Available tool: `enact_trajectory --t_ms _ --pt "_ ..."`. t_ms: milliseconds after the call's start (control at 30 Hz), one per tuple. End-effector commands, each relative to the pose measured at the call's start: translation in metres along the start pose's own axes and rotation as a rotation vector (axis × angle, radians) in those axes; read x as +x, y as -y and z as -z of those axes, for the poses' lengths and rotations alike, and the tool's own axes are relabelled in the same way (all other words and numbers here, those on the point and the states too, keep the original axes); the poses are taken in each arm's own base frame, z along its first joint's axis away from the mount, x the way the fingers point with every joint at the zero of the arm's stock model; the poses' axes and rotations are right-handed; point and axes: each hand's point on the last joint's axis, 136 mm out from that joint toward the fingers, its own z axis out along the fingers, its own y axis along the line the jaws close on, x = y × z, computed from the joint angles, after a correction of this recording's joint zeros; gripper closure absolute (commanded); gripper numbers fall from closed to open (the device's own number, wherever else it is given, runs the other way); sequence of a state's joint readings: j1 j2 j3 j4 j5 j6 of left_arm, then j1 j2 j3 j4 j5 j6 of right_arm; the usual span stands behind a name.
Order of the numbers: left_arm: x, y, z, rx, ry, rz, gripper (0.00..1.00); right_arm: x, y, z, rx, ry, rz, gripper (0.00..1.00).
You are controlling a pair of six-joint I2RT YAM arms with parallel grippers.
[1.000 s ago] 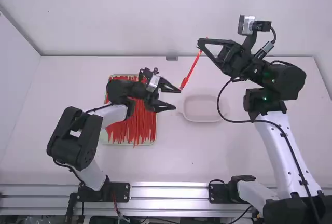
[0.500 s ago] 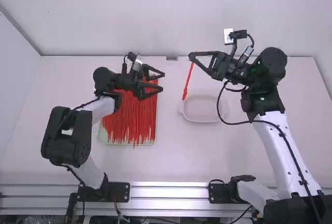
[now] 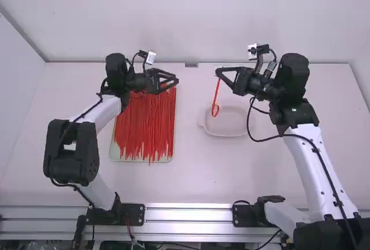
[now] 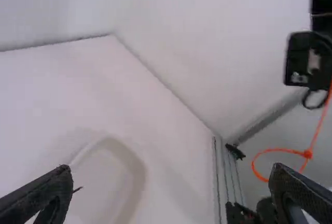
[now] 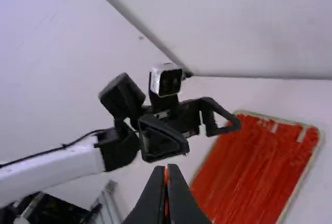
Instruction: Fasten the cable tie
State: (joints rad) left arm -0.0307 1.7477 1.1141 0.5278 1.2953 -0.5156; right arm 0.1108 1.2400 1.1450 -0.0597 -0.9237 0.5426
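Right gripper (image 3: 219,74) is raised above the white table (image 3: 69,88), right of centre, with its fingers pressed together and pinching the top end of one red cable tie (image 3: 216,96). In the right wrist view a thin red strip shows between the two closed fingertips (image 5: 160,182). The tie hangs roughly straight down from the grip. Its lower end is closed into a small loop, and the left wrist view shows the loop with a small knot-like head where the strap crosses itself. In the high view the loop lies over the left rim of a shallow white dish (image 3: 231,134); contact with the dish cannot be judged. Left gripper (image 3: 173,83) is held up off the table, level with the far end of a flat tray (image 3: 141,160) that carries a dense pile of loose red ties (image 3: 147,124). Its fingers are spread wide and hold nothing. It points across toward the right gripper, well apart from the hanging tie. The tray sits left of the dish with bare table between them. The white camera block (image 5: 166,80) on the left wrist faces the right wrist view; any marking on it is too small to read.
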Motion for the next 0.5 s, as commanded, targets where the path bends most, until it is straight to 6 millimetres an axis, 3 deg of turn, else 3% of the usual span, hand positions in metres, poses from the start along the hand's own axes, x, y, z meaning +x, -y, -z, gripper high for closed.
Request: enact_trajectory --t_ms 0,167,467 --pt "-0.016 -0.011 0.001 -0.092 0.023 -0.158 0.01 -0.009 0.008 0.003 0.071 0.035 0.094 1.0" --pt "-0.001 -0.02 0.002 -0.163 -0.076 -0.104 0.01 -0.001 0.036 0.003 0.219 0.034 0.091 1.0" --pt "0.049 -0.021 0.007 -0.166 -0.215 -0.082 0.01 0.017 0.093 0.006 0.42 0.076 0.091 1.0"
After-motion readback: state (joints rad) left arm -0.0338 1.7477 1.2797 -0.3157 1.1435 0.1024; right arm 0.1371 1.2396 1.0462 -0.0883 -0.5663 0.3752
